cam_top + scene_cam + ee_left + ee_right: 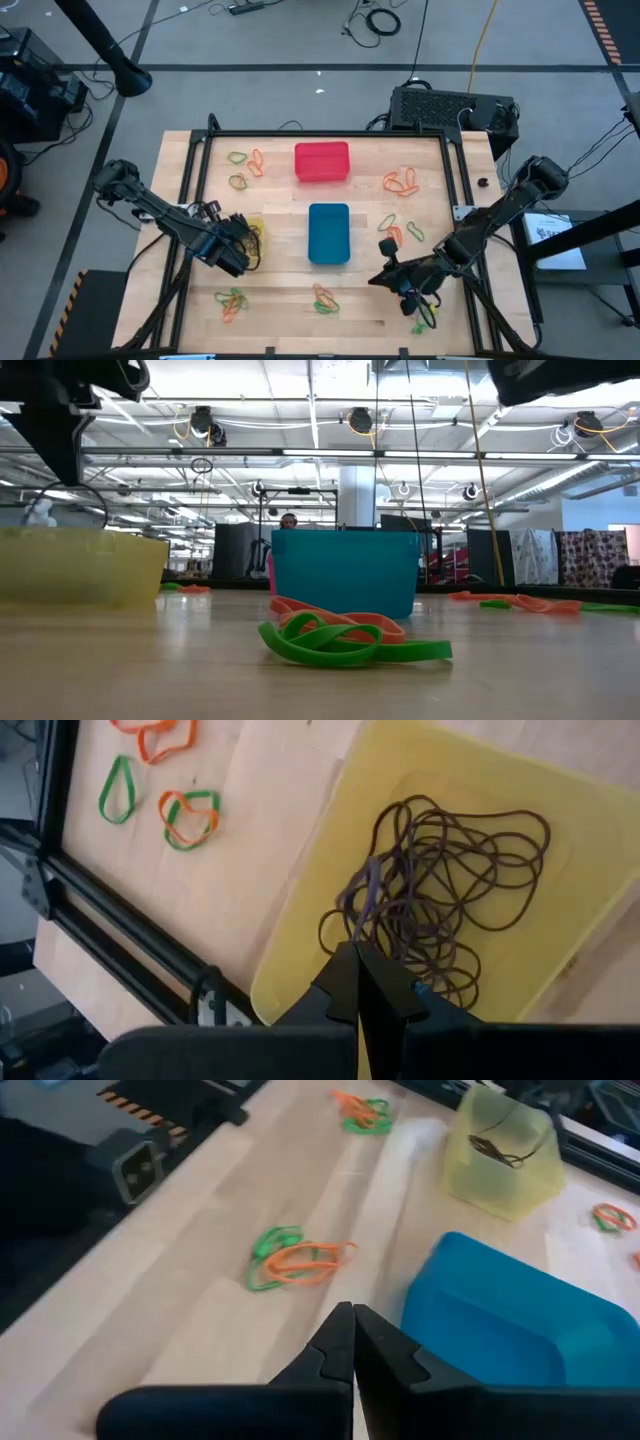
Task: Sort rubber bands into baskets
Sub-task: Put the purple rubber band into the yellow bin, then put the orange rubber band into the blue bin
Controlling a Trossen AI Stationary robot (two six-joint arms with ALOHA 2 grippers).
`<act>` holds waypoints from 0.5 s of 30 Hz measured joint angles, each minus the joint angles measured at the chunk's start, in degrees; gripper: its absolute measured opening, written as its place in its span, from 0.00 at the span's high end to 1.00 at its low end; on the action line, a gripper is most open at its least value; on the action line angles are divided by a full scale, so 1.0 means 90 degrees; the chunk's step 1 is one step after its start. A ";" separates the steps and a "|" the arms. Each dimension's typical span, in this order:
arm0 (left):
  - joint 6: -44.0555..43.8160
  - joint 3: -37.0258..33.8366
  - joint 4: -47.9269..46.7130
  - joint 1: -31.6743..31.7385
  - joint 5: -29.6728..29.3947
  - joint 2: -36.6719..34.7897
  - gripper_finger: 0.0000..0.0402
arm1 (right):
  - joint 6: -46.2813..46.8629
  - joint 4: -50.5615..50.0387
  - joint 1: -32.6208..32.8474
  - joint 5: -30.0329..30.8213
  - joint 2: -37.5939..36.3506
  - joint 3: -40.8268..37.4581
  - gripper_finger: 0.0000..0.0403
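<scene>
My left claw point(357, 982) hangs clenched on a thin purple rubber band over the shallow yellow plastic basket point(560, 820), where a tangle of thin dark brown rubber bands point(440, 890) already lies. My right claw point(352, 1342) is pinched shut on nothing, near the blue rectangular basket point(520, 1320). The red basket point(322, 162) looks empty. Orange and green elastic loops point(325, 298) lie scattered over the wooden table point(280, 290), so I judge most sorting remains.

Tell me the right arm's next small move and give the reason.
Probably open the right gripper and lower it toward the green and orange rubber bands lying on the wood ahead of it. Its fingers are shut with nothing between them, that cluster sits unsorted beside the blue basket, and the left gripper is busy over the yellow basket.
</scene>
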 joint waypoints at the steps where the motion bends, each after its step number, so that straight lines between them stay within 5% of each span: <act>1: -0.0002 -0.0037 0.0038 0.0000 0.0000 -0.0002 1.00 | 0.0009 0.0014 -0.0056 0.0002 0.0000 0.0000 1.00; 15: 0.0047 -0.0177 0.0607 -0.0001 -0.0310 0.0000 0.74 | 0.0089 0.0199 -0.0560 -0.0012 0.0000 0.0000 1.00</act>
